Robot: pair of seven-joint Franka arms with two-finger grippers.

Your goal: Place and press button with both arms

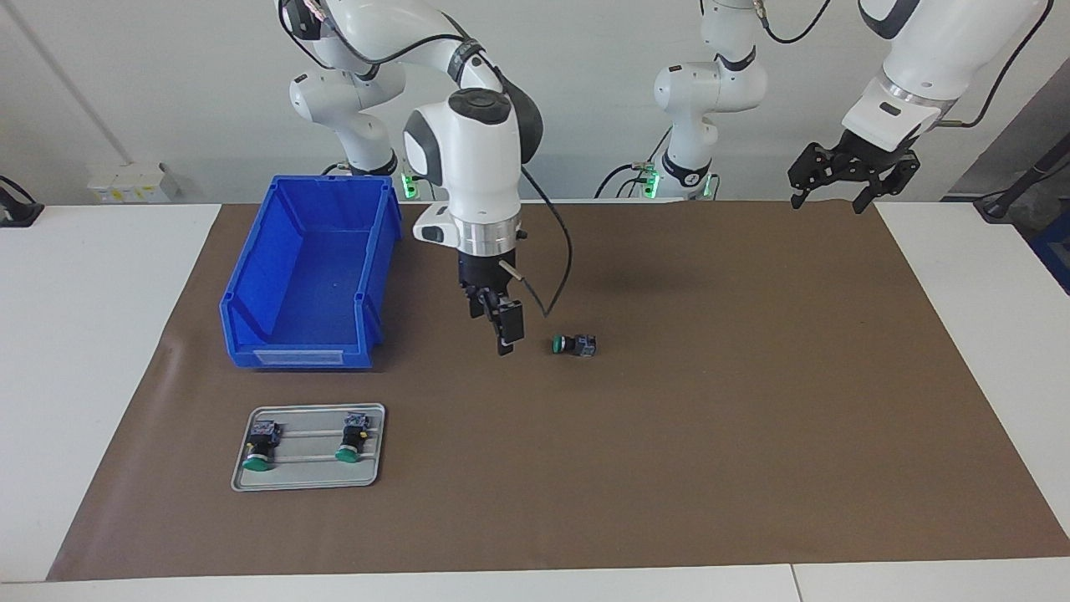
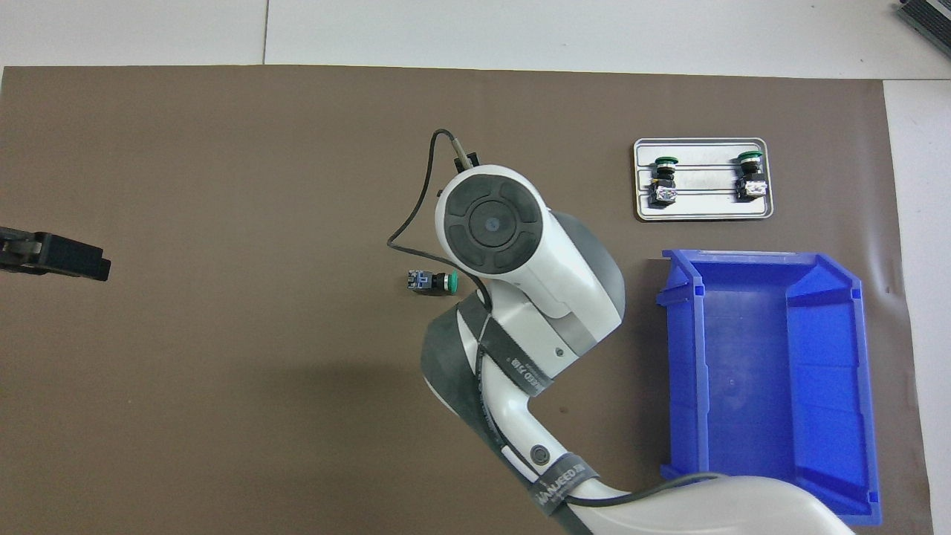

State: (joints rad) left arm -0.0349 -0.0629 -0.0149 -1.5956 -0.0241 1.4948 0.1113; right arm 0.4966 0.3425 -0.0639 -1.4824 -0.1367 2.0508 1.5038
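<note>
**Button lies loose on the mat, both grippers empty**

Button (image 1: 573,344) lies on its side on the brown mat (image 1: 752,418) near the table's middle, green cap pointing toward the right arm's end. The right gripper (image 1: 504,330) hangs above the mat just beside it, jaws apart, holding nothing. The left gripper (image 1: 853,177) waits raised over the mat's edge at the left arm's end, fingers spread wide and empty. Two more buttons (image 1: 261,446) (image 1: 353,438) lie on a grey tray (image 1: 308,477), which sits farther from the robots than the blue bin (image 1: 309,267).
</note>
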